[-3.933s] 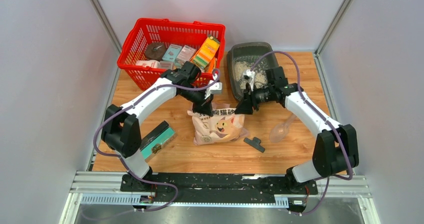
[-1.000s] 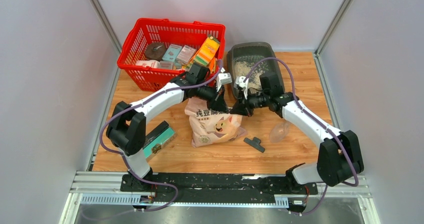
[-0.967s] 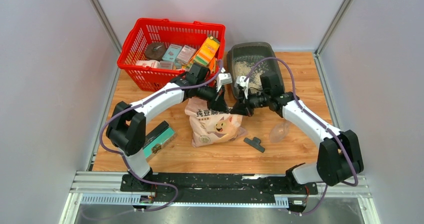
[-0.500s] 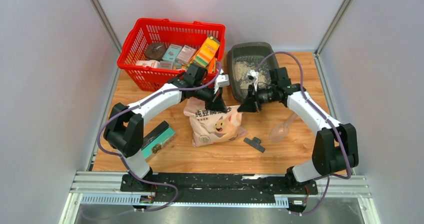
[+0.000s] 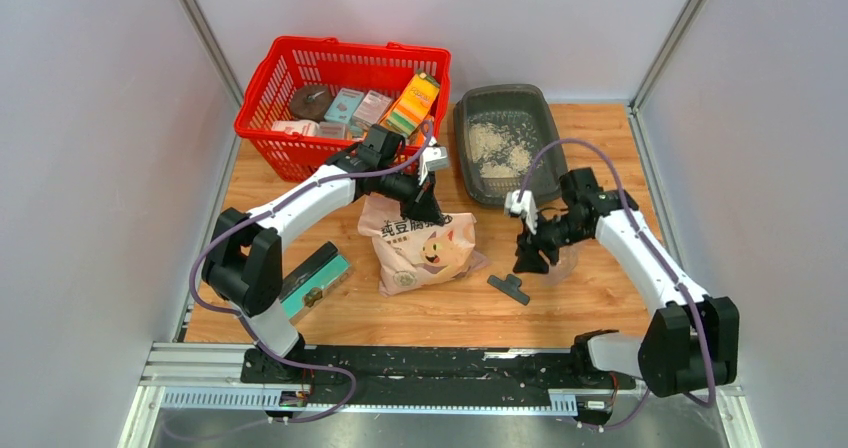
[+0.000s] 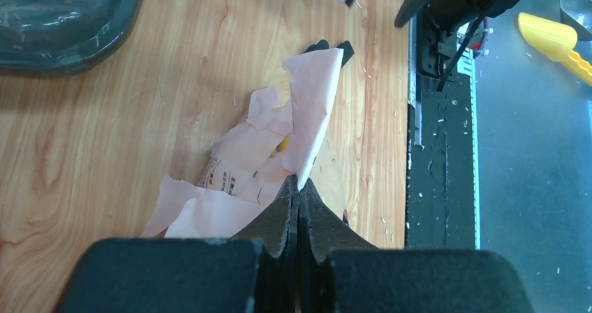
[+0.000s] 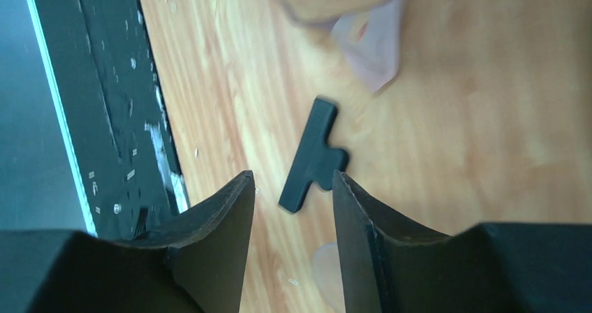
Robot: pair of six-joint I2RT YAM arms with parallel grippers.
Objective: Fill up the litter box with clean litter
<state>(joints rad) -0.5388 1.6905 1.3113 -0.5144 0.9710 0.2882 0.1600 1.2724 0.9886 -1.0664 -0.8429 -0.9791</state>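
Currently, item one: litter box [image 5: 463, 148], a dark grey tray at the desk's far edge, right of centre, long axis running near-to-far. Contents: clean litter [image 5: 495, 146], a thin pale patch over part of the floor; fill judged partial.

Item two: pinkish litter bag [image 5: 425, 253], mid-desk, lying tilted, top toward the far edge, bottom toward the near edge. Left gripper [image 5: 421, 208] is clamped on the bag's torn top edge, fingers pressed together on the paper in the wrist view. From that grip the tray lies to the far right, its near-left corner just beside. The left arm looks the nearer one, so a pour would likely go rightward across the tray's short axis.

Right gripper [image 5: 530, 258], fingers parted and holding nothing, hangs over a black clip [image 5: 510, 288] beside a translucent scoop [image 5: 562, 261], toward the right edge.

Also: red basket [image 5: 340, 103] of goods, far-left corner; teal-and-black box [image 5: 313, 278], left edge.
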